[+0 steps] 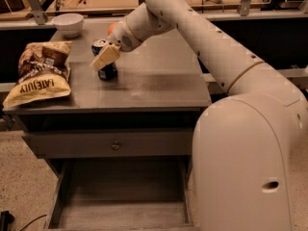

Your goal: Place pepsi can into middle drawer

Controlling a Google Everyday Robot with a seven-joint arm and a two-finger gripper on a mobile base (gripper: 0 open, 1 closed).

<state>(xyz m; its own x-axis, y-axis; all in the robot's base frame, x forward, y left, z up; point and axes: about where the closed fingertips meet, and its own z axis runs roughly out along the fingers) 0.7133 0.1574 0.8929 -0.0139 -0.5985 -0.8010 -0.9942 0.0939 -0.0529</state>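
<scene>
Your gripper [104, 58] sits over the left half of the cabinet top [163, 81], right against the can [111, 71]. Its pale tip lies across the can's upper front, hiding part of the side. You cannot tell from this view whether the gripper is spread or clamped on the can.

The can stands upright on the top, its base on the surface and its silver lid showing just above and to the left of the gripper. It is not in the drawer.

The arm [207, 37] reaches in from the right, crossing the back of the cabinet down to the can. Just behind the wrist you see a sliver of the orange [111, 28], mostly hidden by the arm.

To the left of the can lies a chip bag [41, 78], flat on the top and hanging slightly over the left front corner. A white bowl [68, 24] stands at the back left corner, well apart from the can.

Below the top, a drawer front [72, 145] with a small knob is closed. Beneath it the drawer [120, 214] is pulled out toward you, its grey floor bare.
</scene>
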